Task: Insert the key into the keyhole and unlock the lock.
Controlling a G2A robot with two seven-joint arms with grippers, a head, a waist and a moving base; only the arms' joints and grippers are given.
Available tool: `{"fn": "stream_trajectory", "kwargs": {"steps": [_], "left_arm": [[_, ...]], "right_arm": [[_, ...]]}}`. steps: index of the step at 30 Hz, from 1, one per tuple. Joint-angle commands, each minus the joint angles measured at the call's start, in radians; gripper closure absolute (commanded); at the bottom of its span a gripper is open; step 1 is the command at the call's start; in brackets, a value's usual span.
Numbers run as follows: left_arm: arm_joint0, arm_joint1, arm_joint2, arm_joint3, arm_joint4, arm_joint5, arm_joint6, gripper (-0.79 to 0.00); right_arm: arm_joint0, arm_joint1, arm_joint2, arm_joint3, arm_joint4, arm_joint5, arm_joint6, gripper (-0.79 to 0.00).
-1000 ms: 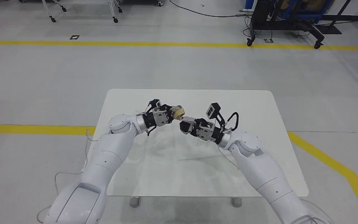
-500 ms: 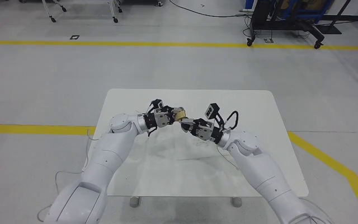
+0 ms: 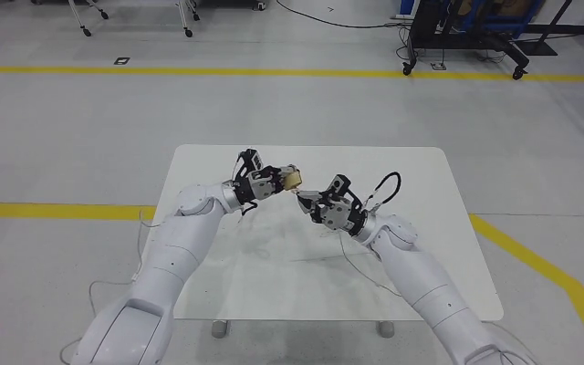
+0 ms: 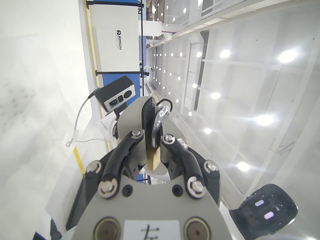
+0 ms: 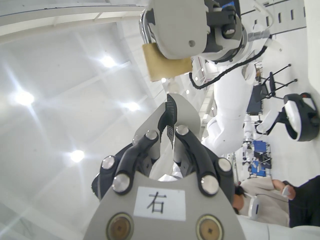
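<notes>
In the top view the 2 arms meet above the middle of the white rectangular table [image 3: 429,173]. The left arm [image 3: 196,214] rises from the lower left of the frame and the right arm [image 3: 411,265] from the lower right, both bent and with wrists aimed at each other. The left pincer [image 3: 283,180] is clamped on the small rectangular brass padlock [image 3: 292,179]. Its 2 fingers press the flat faces, the brass body juts toward the other arm, and the curved silver shackle [image 4: 160,112] sticks out the far side. The right pincer [image 3: 303,195] sits just below and right of the lock, close but apart. Its pads are pressed together with nothing between them, and the metal key [image 5: 173,136] sticks out of the lock just beyond the fingertips.
</notes>
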Motion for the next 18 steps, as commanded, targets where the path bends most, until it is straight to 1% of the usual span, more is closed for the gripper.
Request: {"fn": "stream_trajectory", "kwargs": {"steps": [1,4,9,10,11,12,13,15,18], "left_arm": [[0.007,0.003,-0.006,-0.012,0.002,-0.012,-0.001,0.000],[0.015,0.006,-0.011,-0.025,0.005,-0.012,0.000,0.000],[0.025,0.009,-0.021,-0.037,0.004,-0.008,0.021,0.000],[0.027,0.010,-0.023,-0.038,0.003,-0.005,0.026,0.000],[0.030,0.010,-0.026,-0.039,-0.004,-0.001,0.030,0.000],[0.032,0.010,-0.028,-0.041,-0.010,0.001,0.029,0.000],[0.033,0.011,-0.029,-0.043,-0.009,0.001,0.031,0.000],[0.035,0.011,-0.030,-0.047,-0.005,0.000,0.034,0.000],[0.040,0.012,-0.030,-0.057,-0.004,-0.002,0.031,0.000]], "right_arm": [[0.009,-0.005,-0.009,0.018,0.005,-0.004,0.002,0.000],[0.020,-0.009,-0.016,0.036,-0.006,-0.021,-0.004,0.000],[0.013,-0.006,0.004,0.021,-0.053,-0.104,0.000,0.000],[0.009,-0.004,0.010,0.013,-0.071,-0.119,-0.001,-0.046],[0.003,-0.002,0.015,0.004,-0.082,-0.127,0.000,-0.129],[-0.002,0.001,0.022,-0.006,-0.093,-0.132,0.000,-0.194],[-0.008,0.003,0.028,-0.017,-0.104,-0.136,0.000,-0.222],[-0.019,0.007,0.035,-0.037,-0.126,-0.134,-0.002,-0.212],[-0.030,0.009,0.036,-0.061,-0.149,-0.121,-0.017,-0.219]]}}
